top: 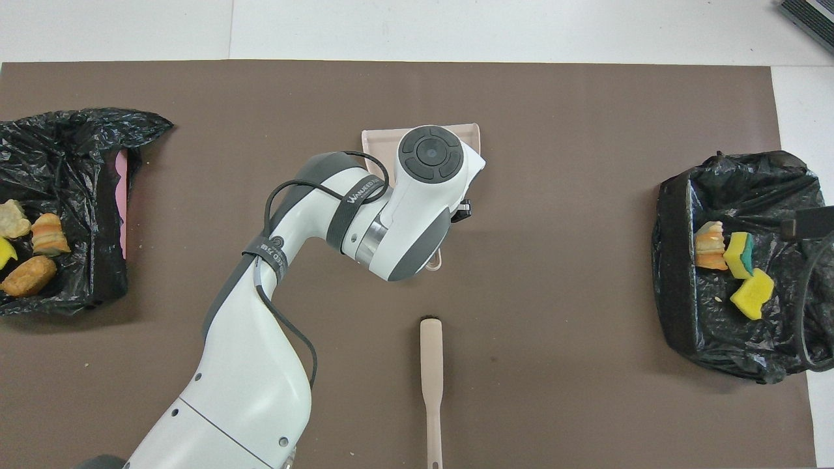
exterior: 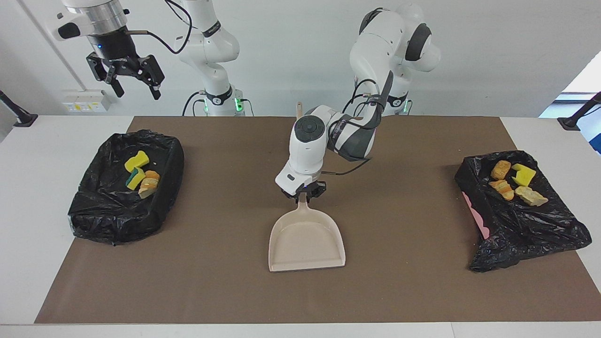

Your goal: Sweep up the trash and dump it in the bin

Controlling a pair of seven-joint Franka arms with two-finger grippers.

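Facing view: the brown mat [exterior: 235, 281] shows no loose trash, and all 7 chunks already lie on black bags. 3 pieces [exterior: 140, 174] rest in the bag-lined bin [exterior: 94, 211] at the right arm's end of the table; in the overhead view they appear as 2 yellow sponge wedges and 1 orange, bread-like lump [top: 730, 260]. The other 4 pieces [exterior: 514, 183], 1 yellow wedge and 3 tan or orange lumps, sit on the crumpled second bag [exterior: 530, 230] at the left arm's end, where a pink edge peeks out beneath the plastic.

By the look of it, the sweeping and dumping are done and only the putting down of tools is left. The beige dustpan [exterior: 307, 239] lies flat on the middle of the mat, empty, its handle pointing toward the robots. The brush [top: 431, 384] lies on the mat nearer to the robots than the dustpan, apart from it.

The left gripper [exterior: 303, 193] is low at the dustpan's handle, its dark fingers flanking the handle's end. Whether they grip it or have begun to let go cannot be told from either view; the arm's wrist hides the fingers from above.

The right gripper [exterior: 132, 80] waits high over its end of the table, fingers spread wide and holding nothing.
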